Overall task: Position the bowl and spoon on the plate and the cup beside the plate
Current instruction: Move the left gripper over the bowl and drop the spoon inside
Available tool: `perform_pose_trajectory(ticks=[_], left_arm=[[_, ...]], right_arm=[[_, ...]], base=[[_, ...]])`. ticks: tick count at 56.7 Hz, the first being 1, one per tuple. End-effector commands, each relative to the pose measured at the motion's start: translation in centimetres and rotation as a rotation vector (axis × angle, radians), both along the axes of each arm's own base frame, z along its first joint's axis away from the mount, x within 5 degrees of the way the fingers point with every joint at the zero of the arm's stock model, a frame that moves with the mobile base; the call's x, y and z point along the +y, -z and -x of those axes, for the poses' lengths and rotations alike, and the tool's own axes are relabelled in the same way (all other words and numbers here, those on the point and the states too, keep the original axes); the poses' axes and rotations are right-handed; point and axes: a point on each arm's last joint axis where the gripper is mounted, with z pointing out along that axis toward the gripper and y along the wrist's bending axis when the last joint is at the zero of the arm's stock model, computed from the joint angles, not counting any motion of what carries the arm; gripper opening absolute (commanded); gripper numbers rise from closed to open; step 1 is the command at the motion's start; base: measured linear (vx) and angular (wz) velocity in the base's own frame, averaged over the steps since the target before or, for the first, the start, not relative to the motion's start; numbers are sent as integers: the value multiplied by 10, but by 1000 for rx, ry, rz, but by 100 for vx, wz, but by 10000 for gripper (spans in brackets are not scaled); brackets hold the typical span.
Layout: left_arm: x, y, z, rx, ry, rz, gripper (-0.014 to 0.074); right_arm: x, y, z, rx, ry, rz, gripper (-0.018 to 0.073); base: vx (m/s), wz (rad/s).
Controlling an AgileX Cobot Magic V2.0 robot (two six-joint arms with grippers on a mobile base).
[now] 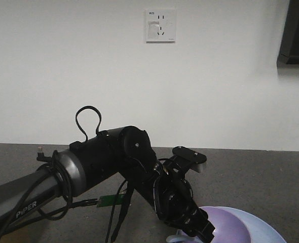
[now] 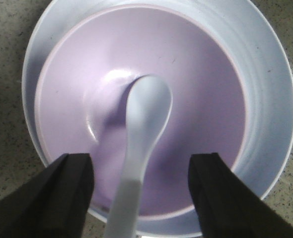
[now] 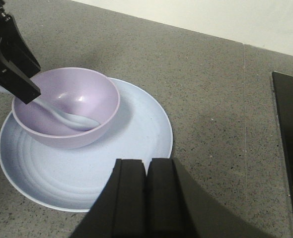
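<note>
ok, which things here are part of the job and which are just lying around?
Job: bowl, spoon lying in it, plate underneath; cup not in view.
Bystanders: wall socket, black panel at right table edge.

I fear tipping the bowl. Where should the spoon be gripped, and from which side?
Take the spoon by its handle, probably from above on the side of the left gripper: the handle leans out over the bowl rim there, while the scoop lies deep inside.

A plain indoor test room: bare white wall [image 1: 88, 76], wall socket [image 1: 160, 26], grey speckled countertop [image 3: 201, 74].
</note>
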Motion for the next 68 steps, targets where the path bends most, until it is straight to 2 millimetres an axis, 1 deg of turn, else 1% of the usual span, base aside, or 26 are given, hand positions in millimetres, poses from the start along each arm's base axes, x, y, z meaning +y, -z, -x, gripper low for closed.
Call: perform_pose_trajectory(ticks=[1, 7, 12, 16, 18, 22, 28, 32, 37, 44, 46, 54, 68], left_arm=[[9, -62, 14, -133, -1, 122, 566], [24, -95, 21, -262, 14, 88, 566], [46, -123, 30, -359, -15, 8, 566], [65, -139, 37, -433, -47, -78, 566], [78, -145, 38, -468, -80, -156, 566], [100, -158, 41, -528, -187, -240, 566], [130, -172, 48, -563, -326, -267, 566], [150, -174, 53, -551, -377, -275, 566], [174, -166, 57, -518, -419, -317, 566], [203, -139, 56, -437, -474, -405, 566], [211, -128, 55, -403, -484, -437, 566], [224, -96, 50, -319, -498, -509, 566], [235, -55, 46, -223, -504, -567, 566]], right_arm=[[-1, -15, -3, -107, 9, 1, -11], [-1, -15, -3, -107, 10, 2, -9], [-1, -15, -3, -107, 10, 2, -8], [-1, -16, -3, -111, 10, 2, -8], [-1, -16, -3, -114, 10, 1, -8], [-1, -16, -3, -118, 11, 1, -8], [-1, -16, -3, -117, 11, 1, -8], [-1, -16, -3, -117, 11, 2, -8], [-1, -16, -3, -117, 11, 2, -8], [-1, -16, -3, -116, 11, 2, -8], [-1, -16, -3, -116, 10, 1, -8], [-1, -16, -3, -116, 10, 1, -8], [-1, -16, -3, -108, 10, 1, -8]], base=[[0, 0], [0, 0], [0, 0], [0, 0], [0, 0], [0, 0], [0, 0], [0, 0], [0, 0], [0, 0], [0, 0], [0, 0], [0, 0]])
